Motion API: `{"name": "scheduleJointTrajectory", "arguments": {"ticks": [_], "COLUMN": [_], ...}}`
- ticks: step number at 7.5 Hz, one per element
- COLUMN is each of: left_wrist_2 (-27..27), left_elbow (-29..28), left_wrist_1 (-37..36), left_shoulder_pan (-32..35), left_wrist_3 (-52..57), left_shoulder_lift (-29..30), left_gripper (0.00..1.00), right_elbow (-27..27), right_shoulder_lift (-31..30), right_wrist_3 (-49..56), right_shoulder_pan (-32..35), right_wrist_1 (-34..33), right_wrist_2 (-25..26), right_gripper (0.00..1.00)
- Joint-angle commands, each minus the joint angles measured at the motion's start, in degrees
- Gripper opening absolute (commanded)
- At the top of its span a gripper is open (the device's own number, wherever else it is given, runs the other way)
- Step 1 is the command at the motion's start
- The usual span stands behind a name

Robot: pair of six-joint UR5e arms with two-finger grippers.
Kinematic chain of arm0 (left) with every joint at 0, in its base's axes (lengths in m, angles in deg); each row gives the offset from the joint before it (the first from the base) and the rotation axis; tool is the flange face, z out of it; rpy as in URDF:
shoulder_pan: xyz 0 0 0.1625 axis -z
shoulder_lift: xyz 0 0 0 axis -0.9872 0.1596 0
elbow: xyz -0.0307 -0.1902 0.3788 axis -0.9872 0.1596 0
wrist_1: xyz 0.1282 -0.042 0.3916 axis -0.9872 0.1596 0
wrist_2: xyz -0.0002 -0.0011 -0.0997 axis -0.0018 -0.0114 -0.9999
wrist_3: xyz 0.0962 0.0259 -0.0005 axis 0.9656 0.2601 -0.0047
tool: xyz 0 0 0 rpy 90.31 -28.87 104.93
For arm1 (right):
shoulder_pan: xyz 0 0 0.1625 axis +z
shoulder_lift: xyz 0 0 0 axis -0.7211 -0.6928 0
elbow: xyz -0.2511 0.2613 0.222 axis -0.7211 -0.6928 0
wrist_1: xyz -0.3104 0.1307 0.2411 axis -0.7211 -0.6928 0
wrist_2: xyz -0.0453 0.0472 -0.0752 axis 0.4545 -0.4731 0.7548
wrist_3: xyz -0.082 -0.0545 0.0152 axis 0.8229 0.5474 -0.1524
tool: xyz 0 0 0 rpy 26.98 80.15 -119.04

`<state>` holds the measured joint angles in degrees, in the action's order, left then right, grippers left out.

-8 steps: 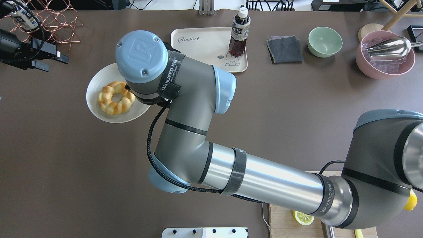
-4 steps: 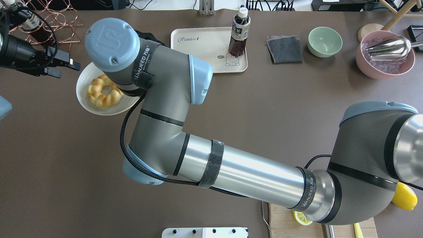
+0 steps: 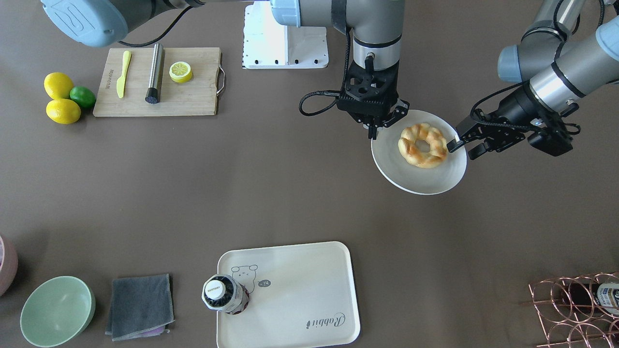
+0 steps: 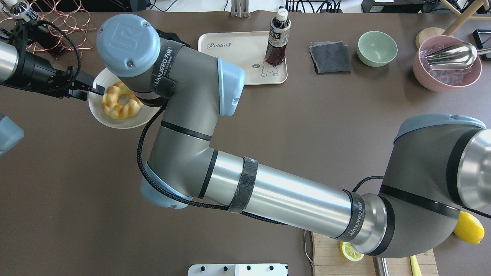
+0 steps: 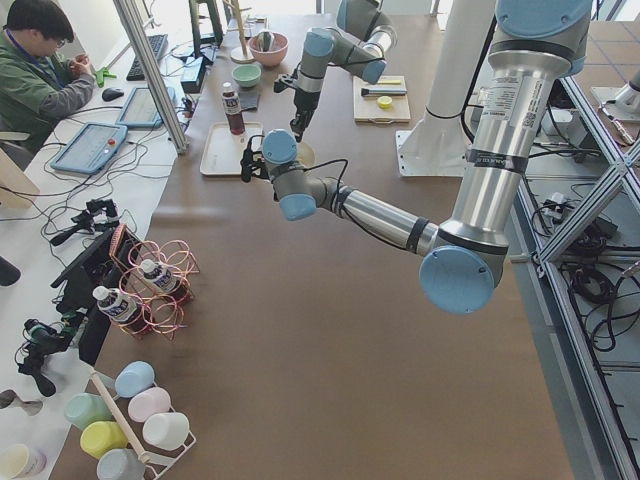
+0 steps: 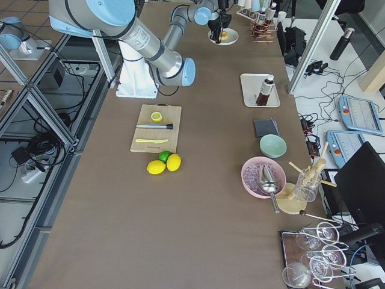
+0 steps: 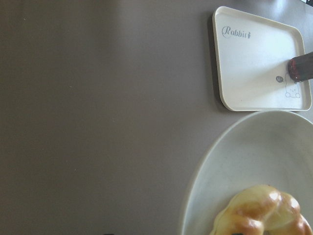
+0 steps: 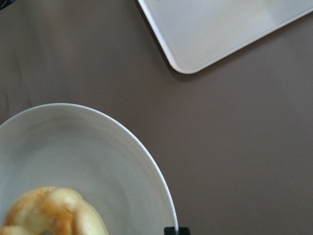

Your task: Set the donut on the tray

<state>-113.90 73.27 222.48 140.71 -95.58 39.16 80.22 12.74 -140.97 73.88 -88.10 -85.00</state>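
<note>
Both flank the donut point(image 3: 422, 145) on the plate point(image 3: 420, 182): right claw point(image 3: 375, 131) pinching its rim, left claw point(image 3: 460, 149) open.

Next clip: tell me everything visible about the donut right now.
The donut is a glossy golden-brown braided ring with a centre hole and paler yellow creases, like baked pastry. It lies flat and whole on the round off-white plate, slightly toward the robot's side, resting only on it. The right hand pinches the plate's rim and the left hand is at the opposite edge; neither appears to touch the donut. It is not yet on the tray.
</note>
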Motion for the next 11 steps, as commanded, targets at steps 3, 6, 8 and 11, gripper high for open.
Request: {"name": "scheduleJointTrajectory", "arguments": {"ticks": [3,6,8,11], "left_wrist_2": [-0.9,-0.3,-0.2,-0.3], "left_elbow": [3.2,2.8,2.5,2.5], "left_wrist_1": [0.0,-0.1,-0.2,-0.3], "left_shoulder_pan": [-0.2,-0.4,-0.6,-0.6], "left_wrist_3": [0.0,0.0,0.0,-0.2], "left_shoulder_lift": [-2.3,-2.2,-2.2,-2.1], "left_gripper": [0.31,0.31,0.19,0.0], "right_elbow": [0.1,0.2,0.5,0.8], "right_shoulder_lift": [-0.1,-0.1,-0.1,-0.1], "right_wrist_3": [0.0,0.0,0.1,0.8], "right_shoulder_pan": [0.0,0.1,0.1,0.5], "right_wrist_1": [0.0,0.0,0.0,0.2], "right_wrist_2": [0.0,0.0,-0.1,-0.1], "right_gripper": [0.0,0.0,0.0,0.0]}}
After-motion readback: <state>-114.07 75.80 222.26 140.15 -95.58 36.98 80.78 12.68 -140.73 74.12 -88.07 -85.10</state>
